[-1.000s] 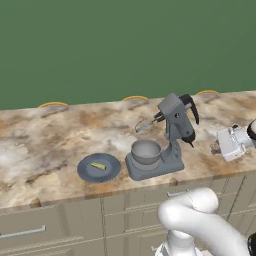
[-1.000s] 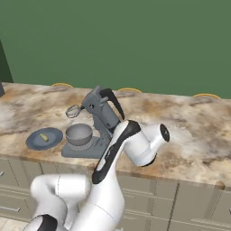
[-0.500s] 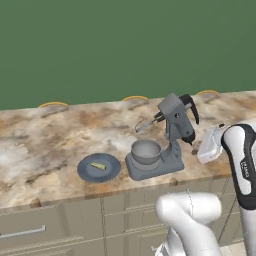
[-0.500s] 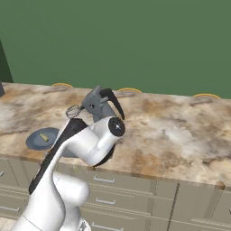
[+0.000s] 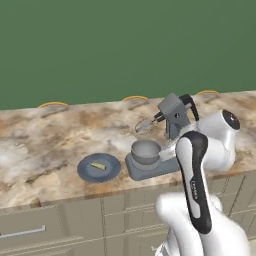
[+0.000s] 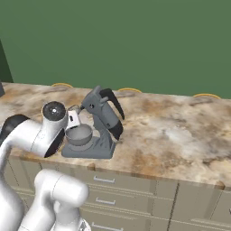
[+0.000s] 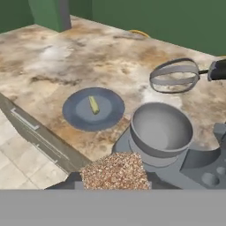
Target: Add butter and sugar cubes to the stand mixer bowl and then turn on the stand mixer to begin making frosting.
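Note:
In the hand view my gripper [image 7: 114, 180] is shut on a brown speckled sugar cube [image 7: 114, 169], just short of the stand mixer bowl [image 7: 161, 128] and a little above it. The silvery-grey bowl [image 5: 145, 150] sits on the dark grey stand mixer's base [image 6: 85, 150]. The mixer head [image 5: 175, 116] is tilted up, with the wire whisk [image 7: 174, 76] hanging over the bowl's far side. The butter [image 7: 94, 105], a small pale yellow stick, lies on a blue-grey plate [image 7: 75, 117] left of the mixer. From the right base view my white hand [image 6: 73, 120] hovers beside the bowl [image 6: 79, 134].
The marble counter [image 5: 45, 140] ends at a front edge above drawers [image 5: 30, 232]. Yellow-rimmed round items [image 5: 52, 105] sit along the green back wall. My white forearm [image 5: 195, 175] crosses in front of the mixer in the left base view.
The arm has swung from the mixer's right side across to its left. The hand, still shut on the cube, now sits near the bowl.

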Tool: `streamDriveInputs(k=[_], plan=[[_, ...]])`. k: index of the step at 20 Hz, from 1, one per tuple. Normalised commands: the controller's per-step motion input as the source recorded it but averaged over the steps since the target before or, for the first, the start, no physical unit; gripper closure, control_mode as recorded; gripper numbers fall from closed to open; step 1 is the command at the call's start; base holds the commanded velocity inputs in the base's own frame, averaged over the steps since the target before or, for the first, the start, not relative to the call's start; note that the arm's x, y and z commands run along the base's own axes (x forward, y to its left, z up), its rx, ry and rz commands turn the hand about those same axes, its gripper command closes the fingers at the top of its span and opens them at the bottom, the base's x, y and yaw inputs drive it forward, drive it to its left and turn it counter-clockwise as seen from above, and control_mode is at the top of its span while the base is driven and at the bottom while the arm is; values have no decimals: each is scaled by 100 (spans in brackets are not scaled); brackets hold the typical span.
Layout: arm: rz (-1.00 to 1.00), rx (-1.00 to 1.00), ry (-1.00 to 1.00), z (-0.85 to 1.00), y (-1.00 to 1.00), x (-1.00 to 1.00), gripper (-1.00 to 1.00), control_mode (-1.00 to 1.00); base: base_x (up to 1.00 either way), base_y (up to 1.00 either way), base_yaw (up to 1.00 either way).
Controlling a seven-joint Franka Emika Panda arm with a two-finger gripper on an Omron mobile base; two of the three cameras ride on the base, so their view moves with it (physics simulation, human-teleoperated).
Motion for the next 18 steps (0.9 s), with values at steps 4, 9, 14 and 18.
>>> streamDriveInputs(k=[4,9,14,18], plan=[[-32,-10,0,13,94,0,100,-100,0,0,0],[-35,-8,0,1,76,0,100,-100,0,0,0],[-39,-9,0,0,63,4,100,-100,0,0,0],[-46,-8,0,0,30,27,100,-100,0,0,0]])
